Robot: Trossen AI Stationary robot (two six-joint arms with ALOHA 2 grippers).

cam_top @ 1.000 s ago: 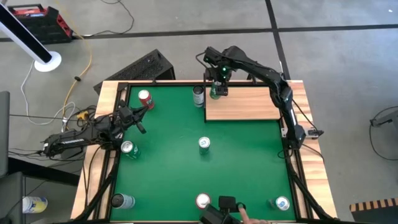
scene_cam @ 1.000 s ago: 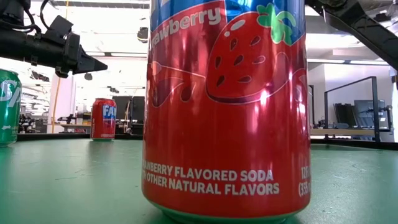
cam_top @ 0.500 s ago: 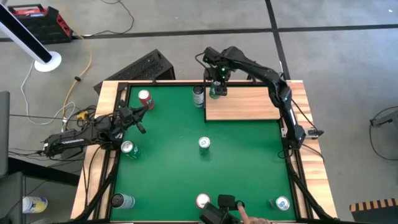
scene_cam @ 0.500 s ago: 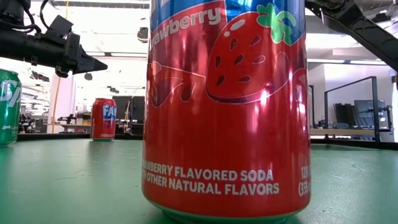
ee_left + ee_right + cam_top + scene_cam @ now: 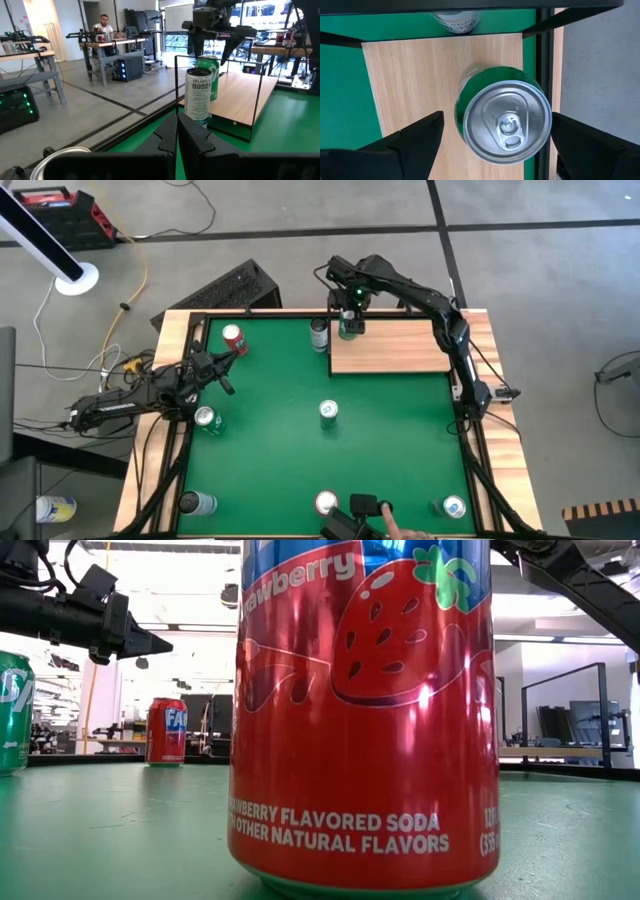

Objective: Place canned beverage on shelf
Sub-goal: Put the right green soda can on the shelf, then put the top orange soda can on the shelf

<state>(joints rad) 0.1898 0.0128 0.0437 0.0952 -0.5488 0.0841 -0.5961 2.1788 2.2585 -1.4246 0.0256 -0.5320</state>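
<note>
A green canned beverage (image 5: 502, 120) stands upright on its base at the far left corner of the light-brown wooden shelf (image 5: 400, 350). The can (image 5: 347, 328) and the shelf (image 5: 245, 95) also show from the left wrist. My right gripper (image 5: 495, 135) hangs over the can, pointing down and open. Its fingers (image 5: 420, 132) stand on either side of the can top, apart from it. My left gripper (image 5: 226, 383) is shut and waits level over the table's left side, holding nothing.
A grey can (image 5: 319, 333) stands on the green table just left of the shelf. A red can (image 5: 232, 337) is at far left, a silver-topped can (image 5: 328, 411) mid-table, a green one (image 5: 206, 418) at left. Several more line the near edge, where a person's hand (image 5: 400, 530) shows.
</note>
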